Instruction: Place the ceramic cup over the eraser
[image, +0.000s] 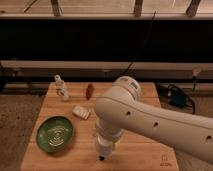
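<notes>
Basically, the ceramic cup (105, 145) is seen low at 6 o'clock above the table (140, 155), apparently carried over the eraser (101, 158). Gripper (106, 136) is hidden there; jaws can't be told. Release is left.

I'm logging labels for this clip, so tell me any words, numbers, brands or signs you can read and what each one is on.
No text can be read.
Table: a small dark mark near the front right corner, too blurred to read.
Green plate: a pale ring pattern, not lettering.
Ceramic cup, under the gripper at the table's front: plain white, no marking.
Small white bottle, whitish block, dark red thing: no label visible.
</notes>
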